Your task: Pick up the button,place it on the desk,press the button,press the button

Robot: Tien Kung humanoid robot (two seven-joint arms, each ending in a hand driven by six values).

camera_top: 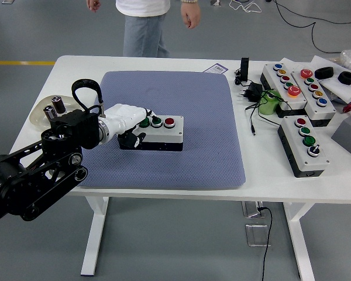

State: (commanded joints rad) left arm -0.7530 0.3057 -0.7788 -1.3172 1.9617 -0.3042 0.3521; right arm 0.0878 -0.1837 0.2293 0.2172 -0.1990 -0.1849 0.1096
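Head view: clear dish [42,120] holds seemingly two cylinders [54,108]; left hand [127,118] is at button box [158,132].

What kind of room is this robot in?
Probably a robot testing lab or workshop: a bare grey floor, a white table with spare button boxes and loose cables, and a person standing behind it.

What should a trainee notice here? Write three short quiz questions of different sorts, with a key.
1. True or false: the left hand rests on the button box lying on the blue mat.
2. Which colour is the box's rightmost button: A red, B yellow, C blue?
3. What stands at the table's far side?

Key: 1 true; 2 A; 3 a person.
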